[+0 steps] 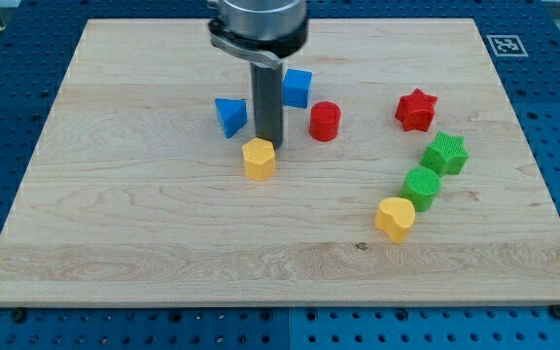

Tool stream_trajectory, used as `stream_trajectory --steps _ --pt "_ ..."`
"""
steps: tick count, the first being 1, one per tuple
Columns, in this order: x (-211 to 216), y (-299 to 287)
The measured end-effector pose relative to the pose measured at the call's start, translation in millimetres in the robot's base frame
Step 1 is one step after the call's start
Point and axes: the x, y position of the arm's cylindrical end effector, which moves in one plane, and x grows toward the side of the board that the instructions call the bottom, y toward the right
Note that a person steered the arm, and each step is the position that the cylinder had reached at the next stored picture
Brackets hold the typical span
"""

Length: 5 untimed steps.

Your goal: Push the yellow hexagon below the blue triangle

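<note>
The yellow hexagon [259, 158] lies on the wooden board [115, 214] a little left of centre. The blue triangle [230, 116] sits just above it and to its left. My tip [267, 142] stands right at the hexagon's upper right edge, touching or nearly touching it, and to the right of the triangle. The rod rises straight up to the arm's grey end at the view's top.
A blue cube [297, 87] is partly behind the rod. A red cylinder [325, 121] is right of the tip. A red star [416, 110], a green star [445, 154], a green cylinder [421, 186] and a yellow heart [395, 218] lie at the right.
</note>
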Motion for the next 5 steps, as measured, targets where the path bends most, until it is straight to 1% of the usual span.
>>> stream_trajectory --steps 1,3,5 --pt "4 5" --pt "6 -18" --pt "10 32"
